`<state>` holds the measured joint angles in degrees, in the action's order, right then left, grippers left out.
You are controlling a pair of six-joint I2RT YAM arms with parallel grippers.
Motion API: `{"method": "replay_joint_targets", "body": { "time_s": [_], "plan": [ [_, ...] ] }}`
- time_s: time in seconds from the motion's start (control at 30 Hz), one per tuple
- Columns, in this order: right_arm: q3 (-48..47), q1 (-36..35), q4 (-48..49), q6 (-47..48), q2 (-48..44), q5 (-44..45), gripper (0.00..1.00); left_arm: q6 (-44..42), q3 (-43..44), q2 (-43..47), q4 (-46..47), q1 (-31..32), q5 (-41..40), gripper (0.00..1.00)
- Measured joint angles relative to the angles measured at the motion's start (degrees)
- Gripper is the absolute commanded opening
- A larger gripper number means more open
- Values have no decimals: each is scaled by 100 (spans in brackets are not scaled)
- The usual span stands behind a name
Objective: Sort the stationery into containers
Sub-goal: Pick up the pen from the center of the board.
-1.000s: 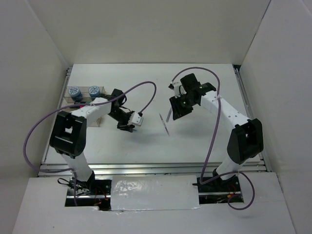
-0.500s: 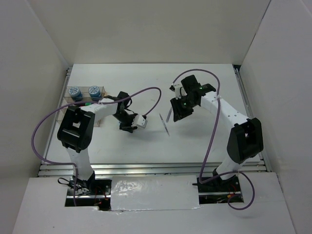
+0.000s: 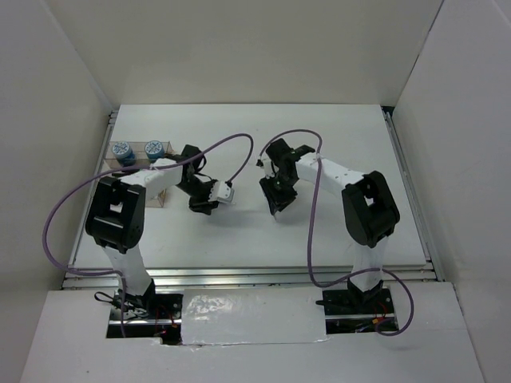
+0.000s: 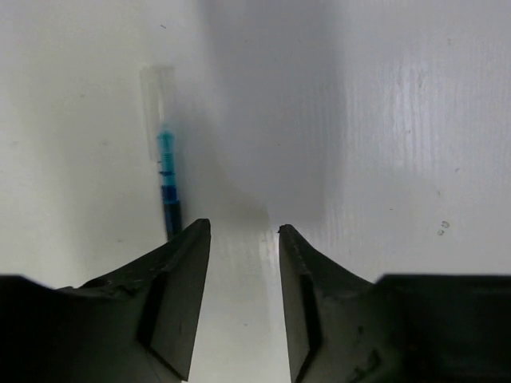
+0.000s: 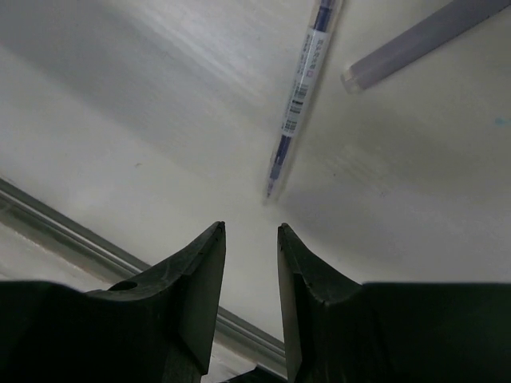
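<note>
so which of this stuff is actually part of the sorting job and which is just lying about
Part of the job: blue pen by the left gripper, labelled pen ahead of the right gripper, two patterned tubs, clear organizer box.
Just there: purple cables, metal rail along the near edge.

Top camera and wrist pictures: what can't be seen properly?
Clear plastic organizer box: top view, left arm covers its middle.
Thin blue pen with clear cap: left wrist view, lower end behind the left gripper.
Blue-and-silver pen: right wrist view, upper end cut off by the edge.
Grey rod: same view, blurred, cut off.
</note>
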<state>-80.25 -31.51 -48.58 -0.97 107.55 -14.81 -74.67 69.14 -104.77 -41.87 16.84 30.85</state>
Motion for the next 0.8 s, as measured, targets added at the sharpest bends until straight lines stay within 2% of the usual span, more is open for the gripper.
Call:
{"method": "replay_joint_targets", "body": {
  "time_s": [0.13, 0.37, 0.8],
  "plan": [
    [-157, -15, 28, -109, 376, 120, 39, 179, 363, 166, -85, -83, 216, 57],
    [-411, -61, 35, -240, 955, 415, 40, 461, 612, 369, 216, -232, 391, 58],
    [-1047, -142, -17, -284, 1370, 752, 40, 457, 887, -382, 186, -175, 61, 56]
  ]
}}
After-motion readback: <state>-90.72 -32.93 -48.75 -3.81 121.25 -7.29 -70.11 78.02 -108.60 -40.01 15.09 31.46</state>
